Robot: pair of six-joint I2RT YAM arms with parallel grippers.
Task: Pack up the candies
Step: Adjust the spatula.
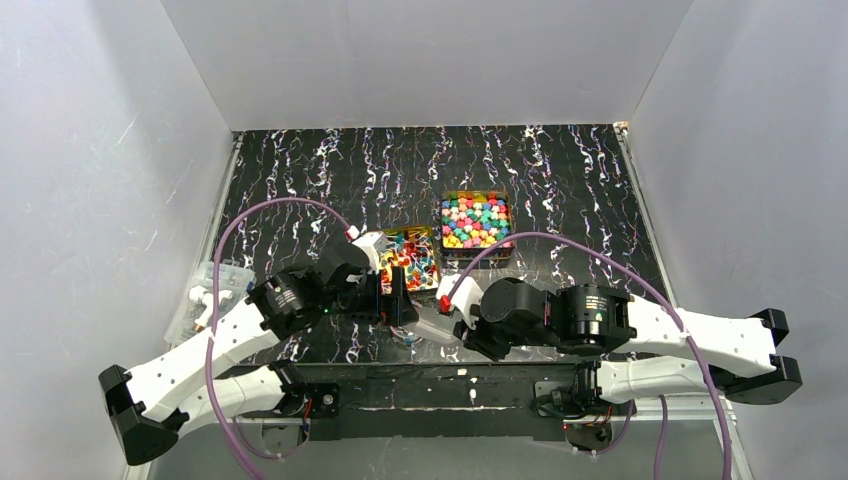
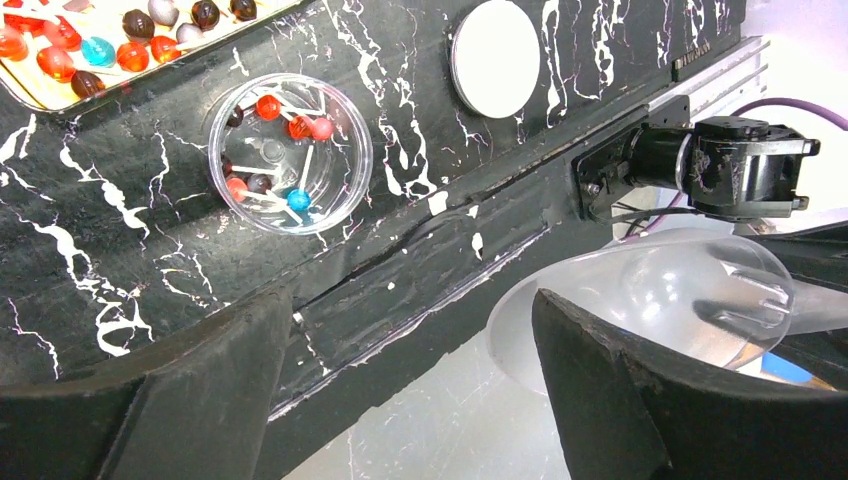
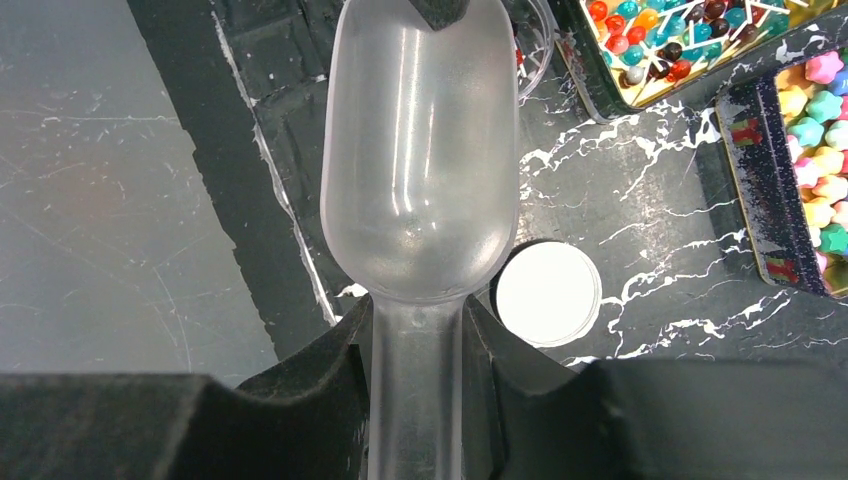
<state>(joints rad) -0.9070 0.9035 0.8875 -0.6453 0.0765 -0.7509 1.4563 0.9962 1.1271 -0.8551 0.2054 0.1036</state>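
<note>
The candies fill two gold tins: round ones on sticks (image 1: 410, 256) and star-shaped pastel ones (image 1: 476, 221). A clear round cup (image 2: 290, 153) on the black mat holds several candies (image 2: 268, 106). A round white lid (image 2: 497, 57) lies beside it, the same lid (image 3: 548, 293) showing in the right wrist view. My right gripper (image 3: 415, 350) is shut on the handle of a clear plastic scoop (image 3: 420, 170), whose bowl is empty. My left gripper (image 2: 410, 400) is open with nothing between its fingers, over the mat, near the cup.
A clear bin of spare plastic cups (image 1: 213, 292) sits at the left edge of the mat. The arm-base rail (image 1: 450, 385) runs along the near edge. White walls enclose the table on three sides. The two grippers (image 1: 398, 305) (image 1: 455, 318) are close together.
</note>
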